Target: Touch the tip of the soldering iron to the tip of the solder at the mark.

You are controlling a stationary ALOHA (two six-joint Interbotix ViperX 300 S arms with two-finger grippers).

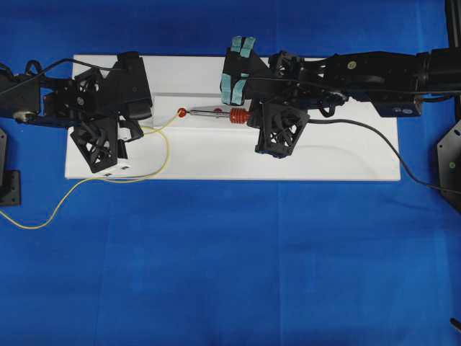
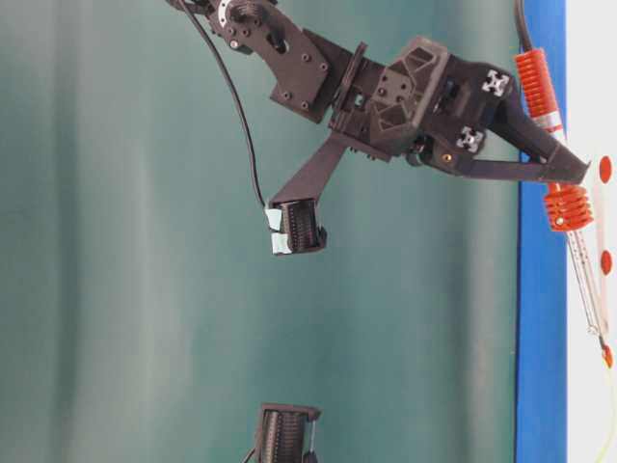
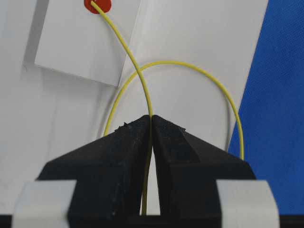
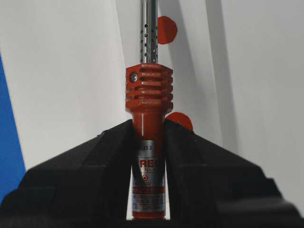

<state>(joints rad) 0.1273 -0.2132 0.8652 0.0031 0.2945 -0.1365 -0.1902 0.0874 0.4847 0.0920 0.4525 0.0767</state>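
The soldering iron [image 4: 148, 123] sits clamped between the jaws of the right gripper [image 4: 148, 137], which are closed on its red-orange handle just below the ribbed collar; a printed label runs down the handle between the jaws. Ahead of these jaws the silver perforated shaft [image 4: 151, 31] points straight away, over the white board [image 1: 338, 162], with one red dot [image 4: 166, 29] just beside the shaft and another [image 4: 180, 119] close to the right jaw. In the overhead view the iron lies level, pointing toward the left arm, and its tip reaches the red mark [image 1: 182, 112].

The solder [image 3: 137, 71] is pinched between the jaws of the left gripper [image 3: 151, 123], which are shut on the thin yellow wire. From there the wire runs forward and leftward, and its end lies on the red mark at the top of the left wrist view. A loose loop of the same wire arcs out to the right of these jaws and back. Behind them, seen from overhead, the solder trails off the board onto the blue table [image 1: 230, 274]. The iron's black cord [image 1: 389, 148] leads away behind the right jaws.
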